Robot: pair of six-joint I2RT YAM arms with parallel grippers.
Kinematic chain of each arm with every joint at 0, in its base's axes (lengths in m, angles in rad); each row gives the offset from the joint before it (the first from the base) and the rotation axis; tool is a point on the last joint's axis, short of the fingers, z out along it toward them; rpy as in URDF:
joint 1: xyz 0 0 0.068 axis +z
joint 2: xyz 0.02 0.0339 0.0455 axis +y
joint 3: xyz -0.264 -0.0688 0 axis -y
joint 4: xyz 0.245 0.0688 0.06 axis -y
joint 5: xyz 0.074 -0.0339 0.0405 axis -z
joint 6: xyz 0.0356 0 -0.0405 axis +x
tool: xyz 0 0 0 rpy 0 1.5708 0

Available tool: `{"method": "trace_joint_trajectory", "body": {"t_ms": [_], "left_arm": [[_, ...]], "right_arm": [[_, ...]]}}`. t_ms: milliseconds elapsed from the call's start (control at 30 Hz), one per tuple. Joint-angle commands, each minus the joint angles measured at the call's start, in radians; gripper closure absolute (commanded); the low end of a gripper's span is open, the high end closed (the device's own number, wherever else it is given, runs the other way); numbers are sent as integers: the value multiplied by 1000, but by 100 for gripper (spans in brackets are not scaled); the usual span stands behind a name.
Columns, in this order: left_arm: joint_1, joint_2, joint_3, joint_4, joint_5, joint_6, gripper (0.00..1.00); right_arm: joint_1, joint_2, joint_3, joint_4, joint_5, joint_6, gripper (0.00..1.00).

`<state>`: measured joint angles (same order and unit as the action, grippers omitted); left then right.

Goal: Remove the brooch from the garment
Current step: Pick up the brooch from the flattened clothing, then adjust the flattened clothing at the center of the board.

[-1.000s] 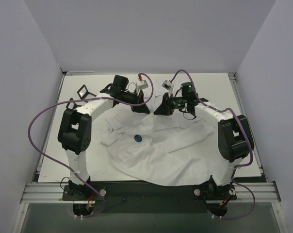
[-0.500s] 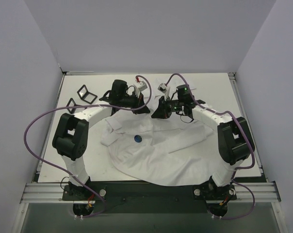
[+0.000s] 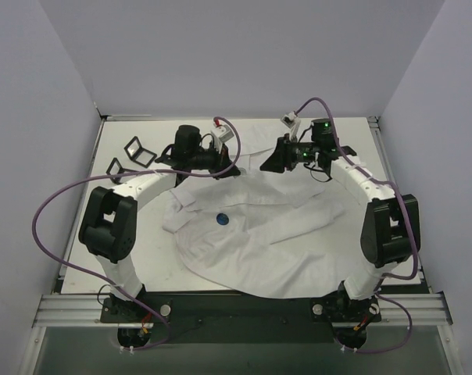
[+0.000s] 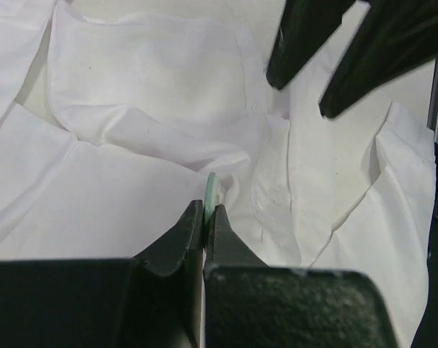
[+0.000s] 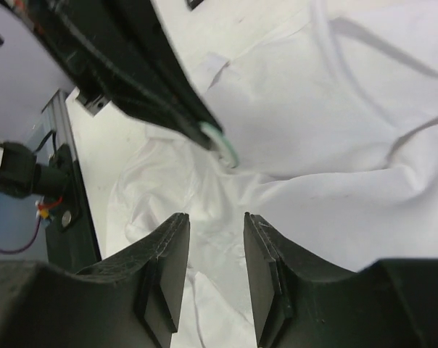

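Both arms stretch over the white shirt (image 3: 259, 250), left gripper (image 4: 205, 212) clenched on a pale green brooch (image 4: 212, 188) against the fabric, right gripper (image 5: 216, 225) spread apart near it.

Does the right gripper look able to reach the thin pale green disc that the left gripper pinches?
Probably yes. The right gripper is open, and the thin pale green disc sits just ahead of its fingers with nothing between. The left gripper, shut on it, covers part of the disc.

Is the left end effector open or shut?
Shut: its wrist view shows the left end effector pinching a pale green disc edge-on, against the puckered garment.
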<state>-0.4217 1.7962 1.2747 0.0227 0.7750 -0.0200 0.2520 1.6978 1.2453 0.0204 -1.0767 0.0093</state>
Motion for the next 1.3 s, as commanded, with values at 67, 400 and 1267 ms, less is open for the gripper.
{"method": "trace_joint_trajectory", "body": {"t_ms": [67,400,1267], "left_arm": [[4,-55,-8,59,33,12,100],[6,-75,-31,86,40,11,100],[-14,-38,-104,250,-186,-107,100]], "right_arm": [[7,97,133,60,132,120,63],[67,295,209,32,288,127,63],[219,115,-15,61,251,80,67]]}}
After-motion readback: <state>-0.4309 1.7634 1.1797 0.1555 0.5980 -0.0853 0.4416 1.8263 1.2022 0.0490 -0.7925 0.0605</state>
